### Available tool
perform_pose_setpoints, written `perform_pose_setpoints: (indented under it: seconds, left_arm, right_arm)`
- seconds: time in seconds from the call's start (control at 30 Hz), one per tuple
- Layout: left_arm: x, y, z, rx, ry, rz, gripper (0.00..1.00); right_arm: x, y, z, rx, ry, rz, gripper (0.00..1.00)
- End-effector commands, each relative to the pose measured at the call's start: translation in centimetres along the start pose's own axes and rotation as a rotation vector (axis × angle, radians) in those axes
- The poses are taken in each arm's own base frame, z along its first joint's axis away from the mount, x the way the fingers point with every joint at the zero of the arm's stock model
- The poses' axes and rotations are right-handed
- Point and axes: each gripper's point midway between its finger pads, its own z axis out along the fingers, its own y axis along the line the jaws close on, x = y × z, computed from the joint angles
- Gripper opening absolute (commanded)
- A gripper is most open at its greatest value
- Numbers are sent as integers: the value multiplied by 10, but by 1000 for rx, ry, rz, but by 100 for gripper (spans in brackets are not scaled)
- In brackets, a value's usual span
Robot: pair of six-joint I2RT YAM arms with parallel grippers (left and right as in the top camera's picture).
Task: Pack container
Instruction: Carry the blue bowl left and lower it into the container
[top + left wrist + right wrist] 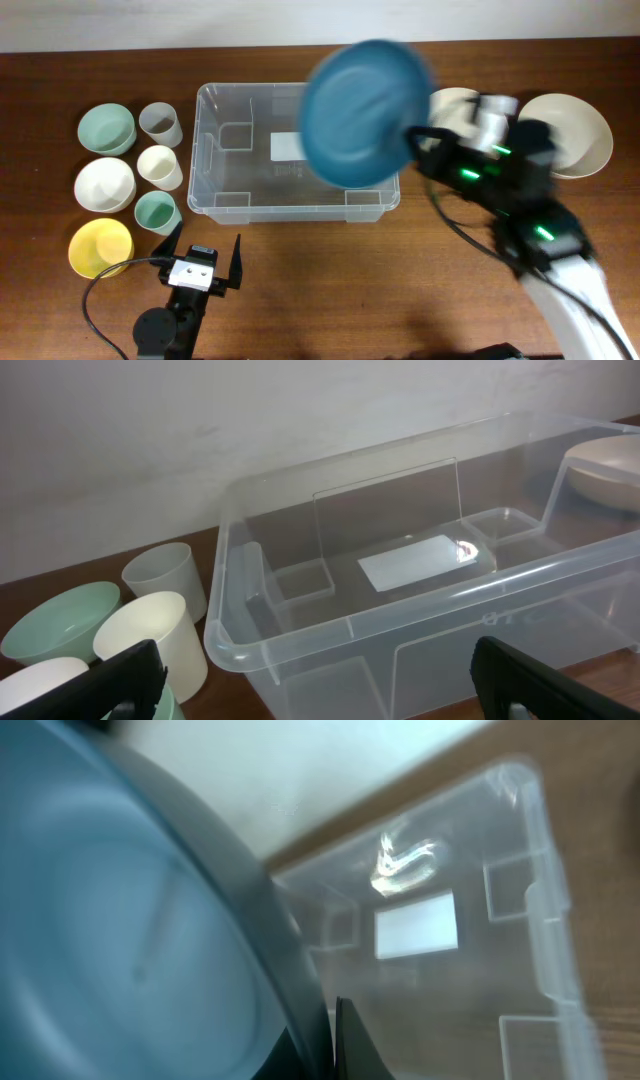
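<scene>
Big clear plastic box (240,172) (400,635) (545,910) on the brown wooden table (350,285).
It is a long see-through bin with round corners and a thick rim. It stands flat with its open top up. A white label (285,147) (420,562) (416,924) sits on its floor near the middle. Small square steps (300,582) fill its inside corners.

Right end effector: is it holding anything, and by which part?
The right end effector is shut on the blue dish, gripping its rim, above the container.
</scene>
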Motion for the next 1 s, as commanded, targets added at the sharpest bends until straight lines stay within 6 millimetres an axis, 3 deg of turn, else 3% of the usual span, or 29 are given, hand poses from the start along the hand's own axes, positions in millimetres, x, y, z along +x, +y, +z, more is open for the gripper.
perform_pose_setpoints:
  seconds: [0.0,0.17,0.27,0.4,0.53,0.67,0.8,0.97]
  left_arm:
    - [2,1,0,-7,1,12,100]
    - [2,1,0,-7,1,12,100]
    - [2,1,0,-7,1,12,100]
    - [2,1,0,-7,1,12,100]
    - [2,1,0,-7,1,12,100]
    - [2,1,0,-7,1,12,100]
    - [2,1,0,-7,1,12,100]
    - [2,1,0,-7,1,12,100]
  right_arm:
    - [0,-7,54,120,2,24,4]
    - [17,0,121,143,106,4,4]
    - [28,5,152,145,146,-10,4]
    - [47,-4,183,182,186,-7,4]
    - [72,-27,197,249,248,50,4]
    - [84,-42,200,293,284,62,4]
    - [93,-48,198,319,311,63,5]
    - [121,-51,208,338,360,66,6]
